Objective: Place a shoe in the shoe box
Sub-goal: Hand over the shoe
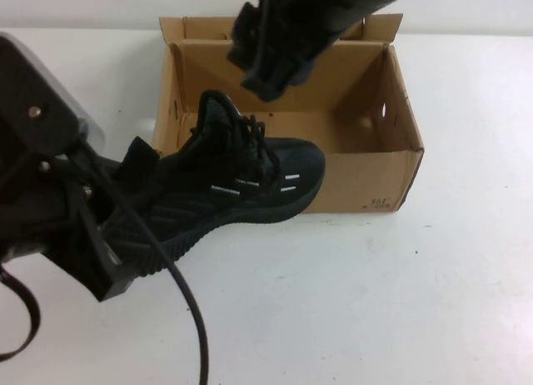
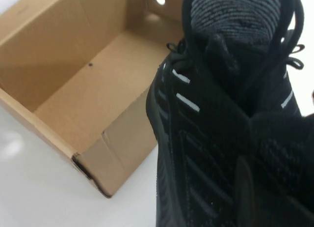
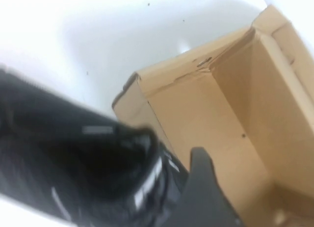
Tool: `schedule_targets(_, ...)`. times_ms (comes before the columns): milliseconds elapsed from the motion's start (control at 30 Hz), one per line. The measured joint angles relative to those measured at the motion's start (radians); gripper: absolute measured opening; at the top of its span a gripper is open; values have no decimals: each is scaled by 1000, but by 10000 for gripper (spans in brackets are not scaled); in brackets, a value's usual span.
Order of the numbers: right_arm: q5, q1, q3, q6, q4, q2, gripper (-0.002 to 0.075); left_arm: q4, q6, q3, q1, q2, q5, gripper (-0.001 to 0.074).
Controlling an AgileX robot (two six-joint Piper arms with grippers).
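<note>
The black knit sneaker [image 1: 237, 185] hangs in the air at the near-left corner of the cardboard shoe box [image 1: 398, 164], toe tipped over the box's front wall and heel out on the left. It is carried that way because the left tool [image 1: 125, 235], just outside the box's left front corner, has it clamped by the heel end; from the wrist view its dark fingers [image 2: 245, 187] press into the knit, so I take it as closed on the sneaker. Holding from the heel leaves the toe free to lead into the box.

The right tool [image 1: 266, 72] hovers above the box's back-left part, just over the sneaker's collar and laces. Whether its fingers are spread or closed I cannot tell; it does not appear to be gripping the sneaker.

The box sits open-topped on the white tabletop [image 1: 350, 302], its floor bare, flaps folded out of the way. The sneaker is not yet inside.
</note>
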Motion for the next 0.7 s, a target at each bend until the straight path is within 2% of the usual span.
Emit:
schedule_targets(133,67,0,-2,-56,11,-43,420,-8,24,0,0,-34,9,50)
schedule_targets(300,91,0,-2,-183,110,-109,420,-108,197,0,0,-87,80,49)
schedule_targets(467,92,0,37,-275,213,-175,420,-146,296,0,5,-106,126,49)
schedule_targets(600,92,0,140,-279,229,-216,421,-158,364,-19,74,-108,191,48)
schedule_targets(700,92,0,226,-261,231,-225,450,-207,438,-49,147,-109,248,48)
